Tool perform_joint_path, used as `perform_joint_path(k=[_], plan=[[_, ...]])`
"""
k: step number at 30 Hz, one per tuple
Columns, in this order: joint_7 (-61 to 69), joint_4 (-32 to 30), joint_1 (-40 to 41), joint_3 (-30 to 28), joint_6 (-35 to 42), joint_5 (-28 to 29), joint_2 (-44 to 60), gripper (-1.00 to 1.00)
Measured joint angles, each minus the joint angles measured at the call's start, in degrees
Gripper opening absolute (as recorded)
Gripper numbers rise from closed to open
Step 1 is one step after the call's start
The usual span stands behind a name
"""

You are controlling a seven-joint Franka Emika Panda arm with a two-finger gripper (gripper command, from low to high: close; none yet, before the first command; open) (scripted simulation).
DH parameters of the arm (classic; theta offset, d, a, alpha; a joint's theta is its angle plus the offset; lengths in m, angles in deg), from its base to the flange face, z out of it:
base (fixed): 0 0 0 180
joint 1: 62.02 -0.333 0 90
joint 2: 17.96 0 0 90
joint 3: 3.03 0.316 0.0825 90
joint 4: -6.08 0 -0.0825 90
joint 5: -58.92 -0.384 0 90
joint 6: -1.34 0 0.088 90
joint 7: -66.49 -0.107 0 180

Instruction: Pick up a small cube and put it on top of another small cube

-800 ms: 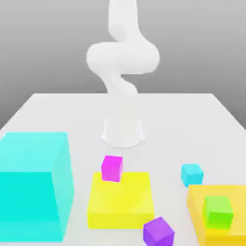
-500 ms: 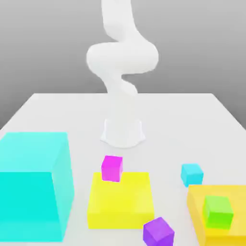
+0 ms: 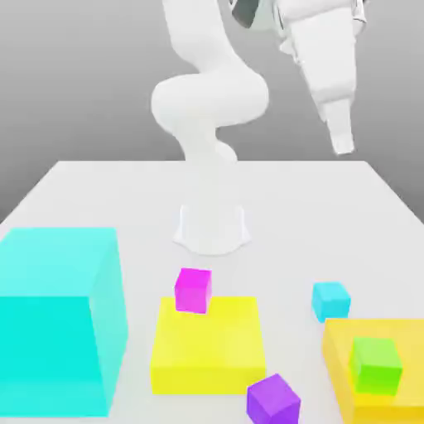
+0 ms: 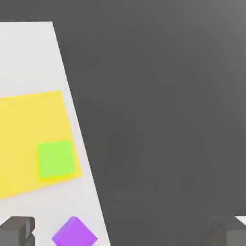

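While the gripper hangs high above the white table with its fingers spread wide and holding nothing, the small cyan cube rests on the tabletop just behind the orange-yellow block. The bright green cube sits atop that block (the purple cube lies nearby on the table).
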Motion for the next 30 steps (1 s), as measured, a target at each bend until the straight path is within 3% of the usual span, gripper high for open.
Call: perform_joint_path(k=[19,30], plan=[[48.85,-11.59,-19.31,-5.94,-10.86,-0.42,14.63,0.00],[75.73,-18.10,-26.62,-5.43,-17.19,0.56,22.91,0.00]])
